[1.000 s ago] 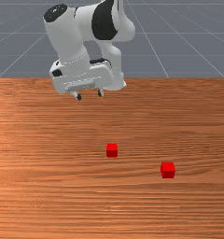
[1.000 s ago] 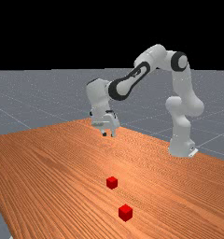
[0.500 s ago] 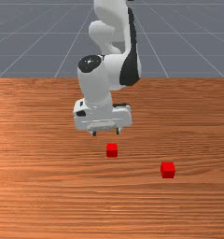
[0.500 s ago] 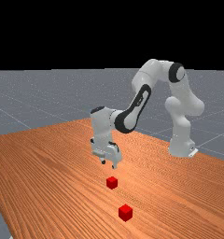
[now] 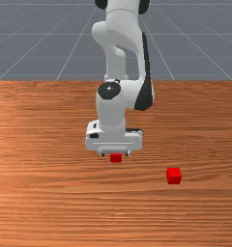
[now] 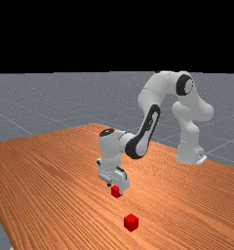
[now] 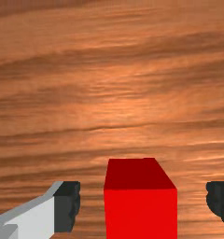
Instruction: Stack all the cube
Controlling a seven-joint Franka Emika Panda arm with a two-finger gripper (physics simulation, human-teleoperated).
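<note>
One bright red cube (image 5: 116,158) on the orange-brown wooden table (image 5: 50,207), and here's the white two-finger gripper (image 5: 115,154) right over it! It's wide, nothing held, and the wrist view gives us bare wood between the cube and each dark-padded finger (image 7: 67,206). Now the relation that matters: the cube lies in the gap between the fingers, close to central, its side faces roughly square to them. No long axis to worry about, and just one arm in play. Are the tips low enough for a firm bite? Hard to call from these angles. A straight closing looks right once they are. The second red cube (image 5: 174,176), the likely base, waits well apart toward the front view's right. Nothing's stacked!
</note>
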